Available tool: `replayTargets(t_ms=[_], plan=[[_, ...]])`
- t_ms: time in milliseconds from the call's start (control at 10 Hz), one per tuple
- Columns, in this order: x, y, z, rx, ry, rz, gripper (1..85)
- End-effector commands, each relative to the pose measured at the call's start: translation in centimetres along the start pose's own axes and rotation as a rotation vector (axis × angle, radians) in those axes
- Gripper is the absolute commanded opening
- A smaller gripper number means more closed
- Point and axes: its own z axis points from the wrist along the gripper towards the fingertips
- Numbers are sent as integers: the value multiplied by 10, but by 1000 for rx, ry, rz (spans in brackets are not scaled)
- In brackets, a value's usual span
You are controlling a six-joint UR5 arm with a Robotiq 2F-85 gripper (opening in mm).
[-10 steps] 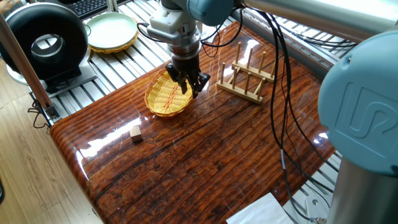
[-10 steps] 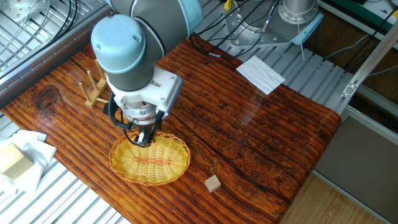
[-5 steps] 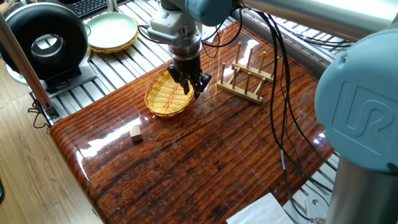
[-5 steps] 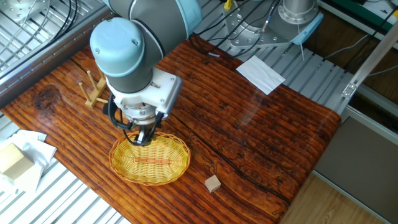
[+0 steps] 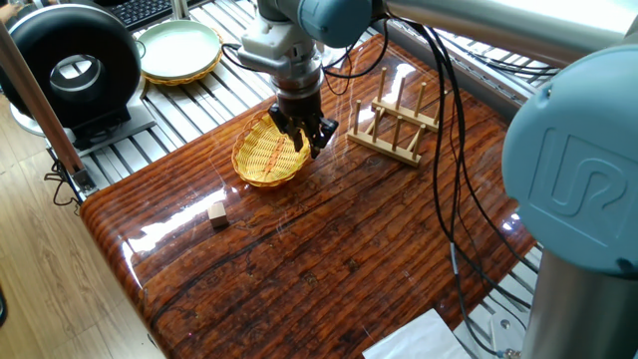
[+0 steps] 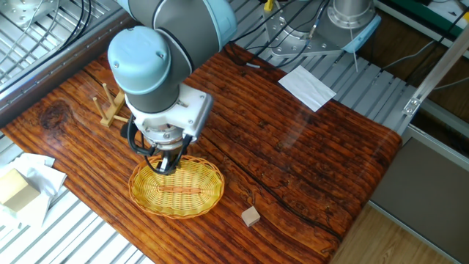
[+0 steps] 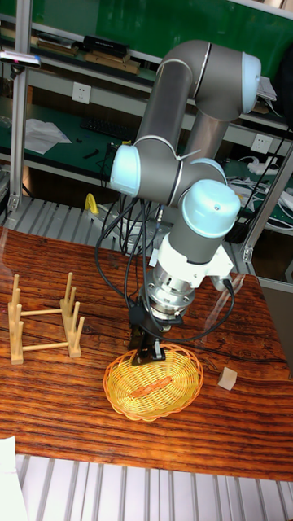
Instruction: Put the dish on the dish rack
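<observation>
On the wooden table (image 7: 49,415), left to right in the tall fixed view:
Dish rack (image 7: 42,329): is being left standing upright and bare near the left edge, apart from the dish.
Dish (image 7: 153,385): is being kept flat on the table, right of the rack.
Gripper (image 7: 151,352): is being held at the dish's far rim, fingers pointing down; whether the rim is being clenched cannot be told.
Wooden block (image 7: 229,376): is being left lying just right of the dish.
</observation>
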Motion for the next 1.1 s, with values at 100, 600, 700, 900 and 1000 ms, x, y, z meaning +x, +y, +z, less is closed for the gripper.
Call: replayTargets(t_ms=[100,600,700,900,1000], plan=[[-3,-3,1,11,-18,28,250],[-13,2,-3,-5,-67,103,10],[-10,7,-9,-24,-80,120,10],[3,10,-28,-54,-84,136,10],[11,12,-41,-73,-68,149,10]])
